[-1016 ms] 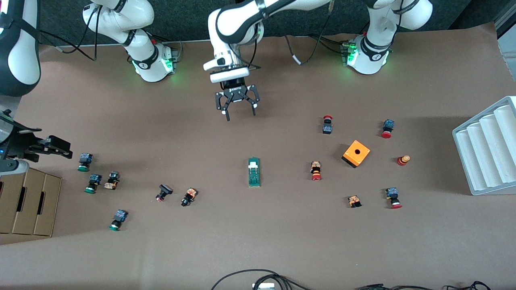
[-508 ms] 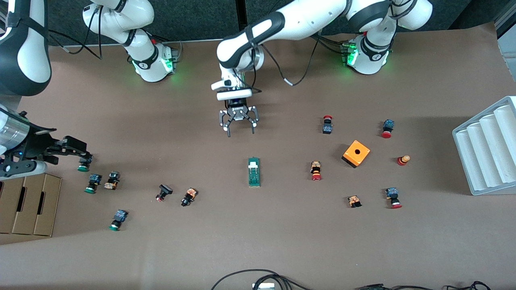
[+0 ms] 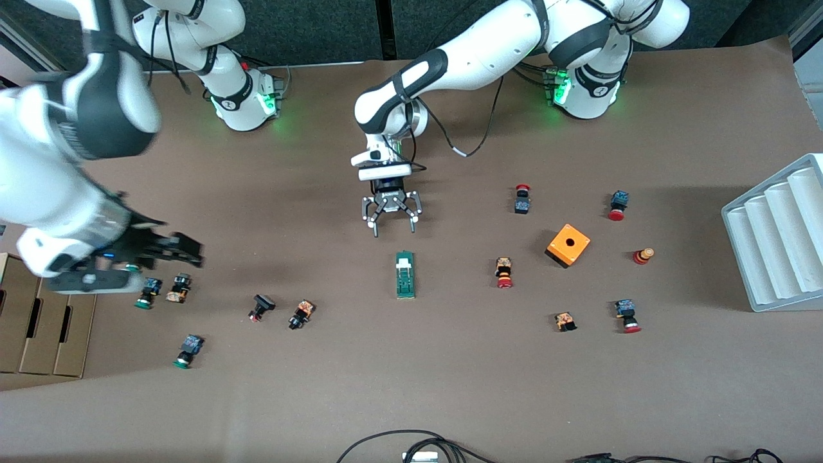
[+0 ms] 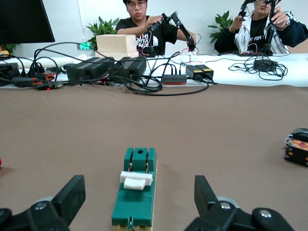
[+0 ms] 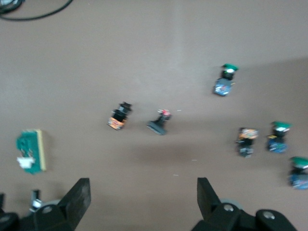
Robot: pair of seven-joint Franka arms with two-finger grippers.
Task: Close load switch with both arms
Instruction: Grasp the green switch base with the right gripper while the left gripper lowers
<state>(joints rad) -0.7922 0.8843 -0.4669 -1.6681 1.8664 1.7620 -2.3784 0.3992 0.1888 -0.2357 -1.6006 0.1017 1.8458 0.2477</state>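
1. The load switch (image 3: 405, 275) lies flat on the brown table (image 3: 450, 386), untouched, its white handle (image 4: 136, 180) at the end toward the robots' bases. The left gripper (image 3: 391, 222) hangs just short of that end with its fingers spread wide and nothing between them.

2. The right gripper (image 3: 168, 249) is well apart from the switch, over the green-capped push buttons (image 3: 149, 290) at its own arm's end of the table. In the right wrist view its fingers (image 5: 77, 199) stand wide apart and empty.

3. Risk, as I judge it: if the left gripper comes down off-centre, one finger could land on the narrow green body and skid it along the smooth table instead of straddling it.

4. Risk: pressing the handle before the other arm braces the block would probably tip or slide it, since it looks light and loose.

5. Risk: the right arm must cross a scatter of small parts; a low sweep could knock the black button (image 3: 260, 306) or the orange-and-black button (image 3: 301, 314) toward the switch.

6. Only the left wrist view shows the handle's raised shape and the switch lying centred ahead of the open fingers (image 4: 70, 197); the front view flattens this.

7. Only the front view shows both arms together, plus the orange box (image 3: 568, 244).

8. The right wrist view shows the buttons spread under that gripper, with the switch off at the frame's edge.
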